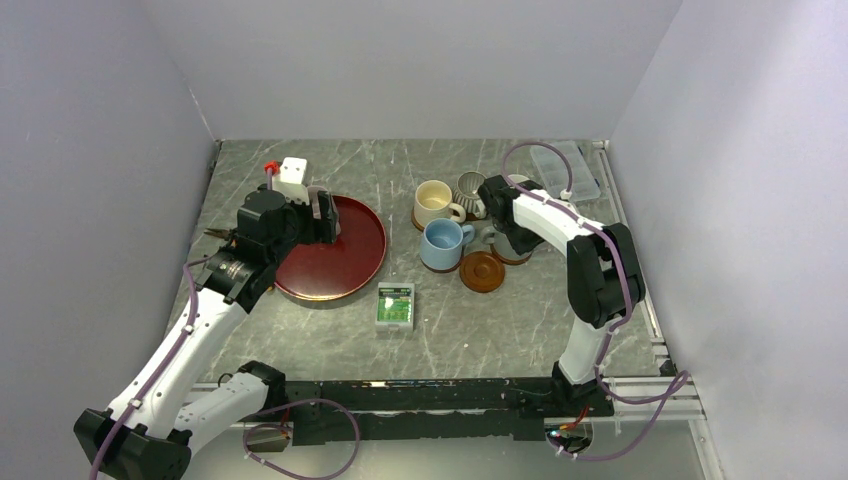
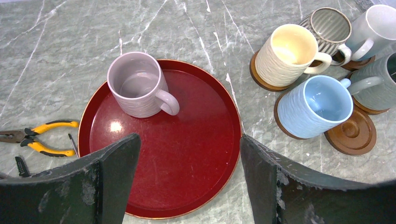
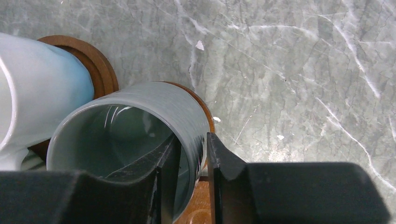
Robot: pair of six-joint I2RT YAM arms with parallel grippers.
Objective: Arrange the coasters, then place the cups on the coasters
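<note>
Five of 6 cups look parked on coasters at the right of the table: cream mug (image 2: 285,53), striped mug (image 2: 329,25), white mug (image 2: 373,28), light blue mug (image 2: 315,105), grey-green mug (image 2: 378,84). They're bunched tight, prob bc the coasters were laid close together. One bare coaster (image 2: 352,133) sits just beside the blue one, so that's the slot for the last cup. Mauve mug (image 2: 137,84) stands upright in the red tray (image 2: 187,177), near its rim, handle toward tray centre. Left gripper (image 2: 189,142) hangs over the tray w/ jaws spread wide, nothing in them; seems lined up to go for the mauve mug. Right gripper (image 3: 192,140) straddles the grey-green mug's wall, one finger inside, one outside, narrow gap; can't tell if it's pinching or slack. Mug base seems down on its coaster (image 3: 201,100), so letting go looks the likely step. Pliers (image 2: 37,137) lie on the table off the tray, not part of this job
</note>
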